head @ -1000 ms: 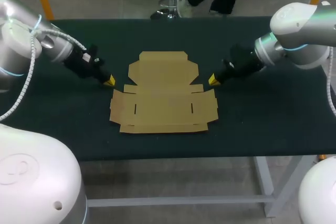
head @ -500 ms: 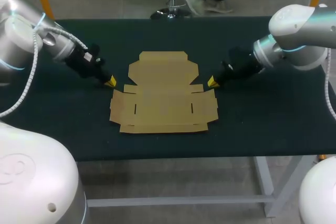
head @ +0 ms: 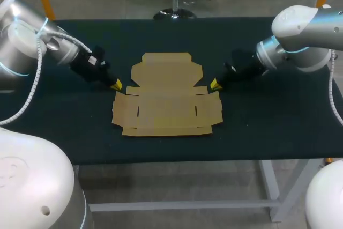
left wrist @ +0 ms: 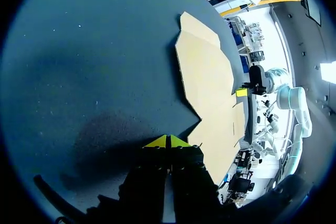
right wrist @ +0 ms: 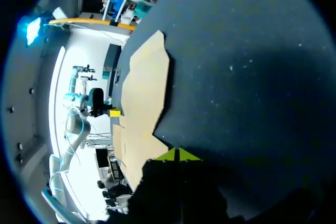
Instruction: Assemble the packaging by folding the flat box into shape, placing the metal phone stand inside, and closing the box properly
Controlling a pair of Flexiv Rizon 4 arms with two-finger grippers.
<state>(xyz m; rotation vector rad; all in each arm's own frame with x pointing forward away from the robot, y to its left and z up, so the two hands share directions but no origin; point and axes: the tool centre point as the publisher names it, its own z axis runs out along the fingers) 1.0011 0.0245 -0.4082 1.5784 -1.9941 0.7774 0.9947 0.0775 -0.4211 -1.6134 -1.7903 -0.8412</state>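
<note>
Here's the flat box (head: 167, 97), lying open and fully unfolded on the middle of the table (head: 268, 132), its narrower panel pointing to the far edge and its widest section, side flaps spread, toward the near edge. The left gripper (head: 116, 85) sits low at the box's left side and the right gripper (head: 215, 84) mirrors it at the right side, so the cardboard lies squarely between them. Each points inward at the notch where the narrow far panel meets the wide near part. From the left wrist, the yellow tips of the left gripper (left wrist: 168, 141) are pressed together with nothing between them, and the flat box (left wrist: 210, 82) stretches away just ahead and to one side. It's the same from the right wrist: the right gripper (right wrist: 177, 155) is pinched closed and empty, the flat box (right wrist: 144, 93) just ahead. Neither arm looks clearly nearer, and the right tip may just touch the flap corner, though I can't tell. No fold is made yet, and the metal phone stand shows in no view. The next move, I judge, comes in from both sides across the box's width.
</note>
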